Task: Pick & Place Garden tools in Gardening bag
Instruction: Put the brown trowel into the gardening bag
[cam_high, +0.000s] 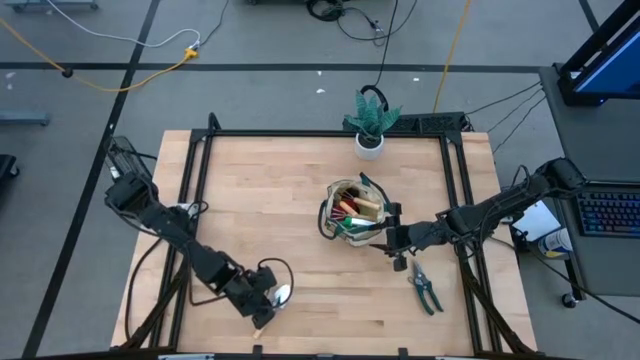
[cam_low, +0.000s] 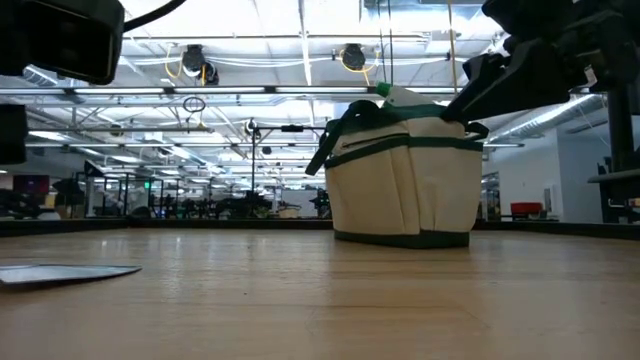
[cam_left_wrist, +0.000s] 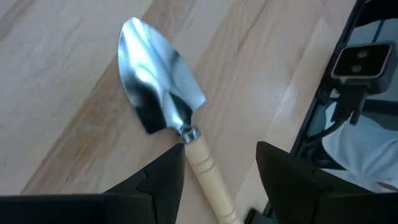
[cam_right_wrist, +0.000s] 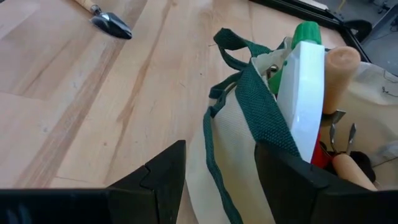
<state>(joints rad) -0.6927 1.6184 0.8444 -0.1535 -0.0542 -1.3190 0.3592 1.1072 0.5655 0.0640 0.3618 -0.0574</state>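
A trowel with a shiny metal blade (cam_left_wrist: 158, 81) and a pale wooden handle (cam_left_wrist: 208, 180) lies flat on the table near its front left. My left gripper (cam_left_wrist: 221, 155) is open above it, slanting down, one finger on either side of the handle without touching it. The gardening bag (cam_high: 355, 210), tan with green trim, stands at the table's middle with several tools and a white, green-capped bottle (cam_right_wrist: 301, 81) sticking out. My right gripper (cam_right_wrist: 219, 149) is open over the bag's near right rim. Dark pruning shears (cam_high: 425, 288) lie flat to the right.
A green plant in a white pot (cam_high: 370, 125) stands at the far edge, behind the bag. A black frame (cam_high: 200, 150) runs around the wooden tabletop. Bare wood lies between the trowel and the bag.
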